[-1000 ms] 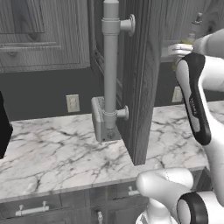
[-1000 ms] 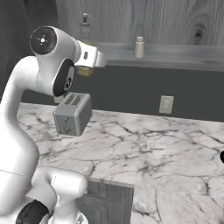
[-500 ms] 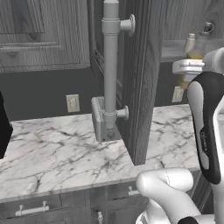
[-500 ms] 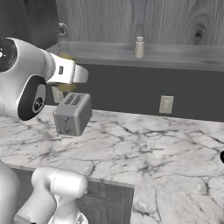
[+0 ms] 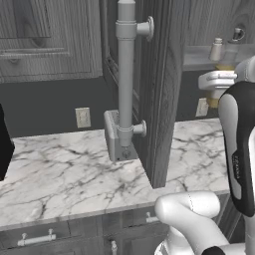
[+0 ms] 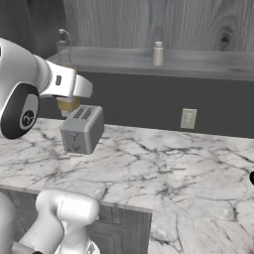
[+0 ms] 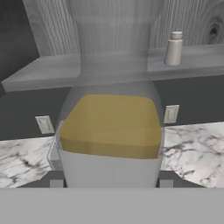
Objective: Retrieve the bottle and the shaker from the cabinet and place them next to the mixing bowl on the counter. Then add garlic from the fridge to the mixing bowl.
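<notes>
Hand view has the bottle (image 7: 111,131) pressed right up against the lens between the fingers: a translucent grey body with a broad mustard-yellow band and a pale lower part, its neck rising toward the cabinet shelf (image 7: 57,68). From that, and from the yellow patch under the gripper (image 6: 68,103) in the right base view, I judge the jaws to be clamped on the bottle, which hangs in the air in front of the toaster (image 6: 82,129), clear of the shelf. To do this carry well, keep the bottle upright, lift it clear of the toaster before swinging, and lower it onto bare marble counter (image 6: 163,163); the mixing bowl's spot I cannot tell. The shaker (image 7: 173,48), pale and cylindrical, stands on the shelf, well apart.
</notes>
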